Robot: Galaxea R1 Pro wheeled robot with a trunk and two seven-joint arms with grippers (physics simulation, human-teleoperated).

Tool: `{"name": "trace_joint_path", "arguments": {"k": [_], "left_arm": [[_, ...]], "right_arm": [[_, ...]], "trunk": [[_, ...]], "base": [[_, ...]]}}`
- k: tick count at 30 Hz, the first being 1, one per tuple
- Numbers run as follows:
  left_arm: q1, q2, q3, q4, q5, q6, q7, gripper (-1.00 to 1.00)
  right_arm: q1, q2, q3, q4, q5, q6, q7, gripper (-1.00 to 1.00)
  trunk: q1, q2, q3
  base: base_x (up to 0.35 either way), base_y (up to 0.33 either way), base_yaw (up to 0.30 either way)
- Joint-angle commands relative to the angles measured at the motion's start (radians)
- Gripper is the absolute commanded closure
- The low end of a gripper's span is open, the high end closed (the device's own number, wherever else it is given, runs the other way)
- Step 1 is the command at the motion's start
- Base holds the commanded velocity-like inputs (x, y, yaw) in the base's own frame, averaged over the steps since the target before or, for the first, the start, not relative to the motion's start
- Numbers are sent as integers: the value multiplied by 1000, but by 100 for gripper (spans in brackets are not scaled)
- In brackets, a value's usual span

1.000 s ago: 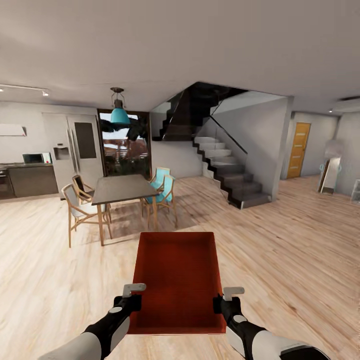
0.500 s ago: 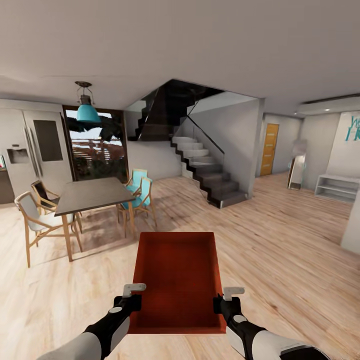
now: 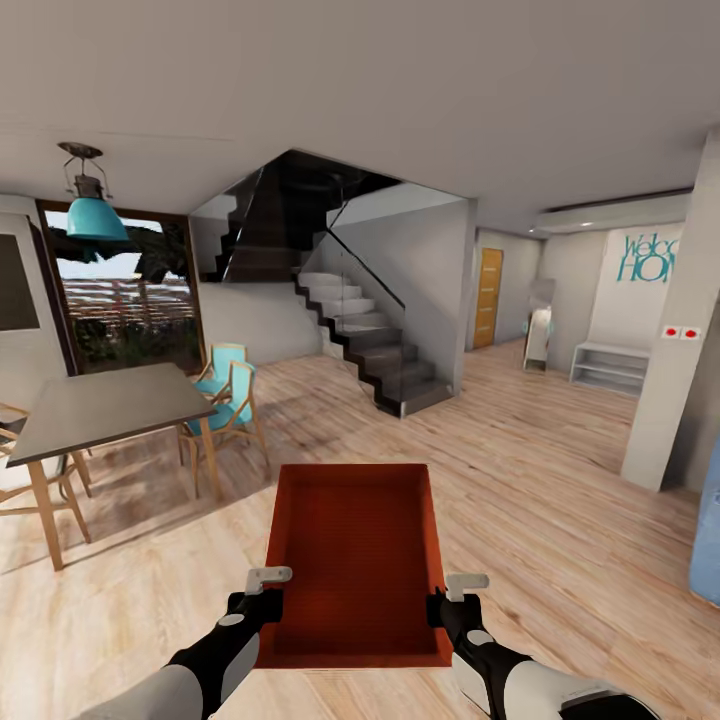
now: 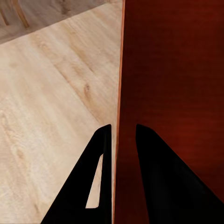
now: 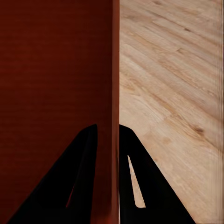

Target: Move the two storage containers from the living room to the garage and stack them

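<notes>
Staircase [image 3: 370,340] is seen from the head; storage container [image 3: 355,560] walls are clamped by left gripper [image 4: 122,135] and right gripper [image 5: 108,133].

A dining table [image 3: 105,408] with turquoise chairs [image 3: 228,395] stands near a dark staircase [image 3: 365,345].

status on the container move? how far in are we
Done: one storage container is picked up, left gripper and right gripper each clamped on a side wall. In hand: carrying it over the wood-plank floor, dining table and staircase ahead. Left: reach the garage, set it down, fetch the second container, stack it.
</notes>
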Motion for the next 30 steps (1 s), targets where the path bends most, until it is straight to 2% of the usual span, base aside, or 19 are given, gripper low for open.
{"name": "trace_joint_path", "arguments": {"k": [1, 30], "left_arm": [[-1, 27, 7, 3, 8, -4, 19, 100], [-1, 27, 7, 3, 8, -4, 19, 100]], "right_arm": [[-2, -1, -10, 1, -29, -10, -5, 100], [-2, -1, -10, 1, -29, -10, -5, 100]], "trunk": [[1, -1, -1], [1, -1, -1]], "base": [[321, 0, -281], [321, 0, -281]]}}
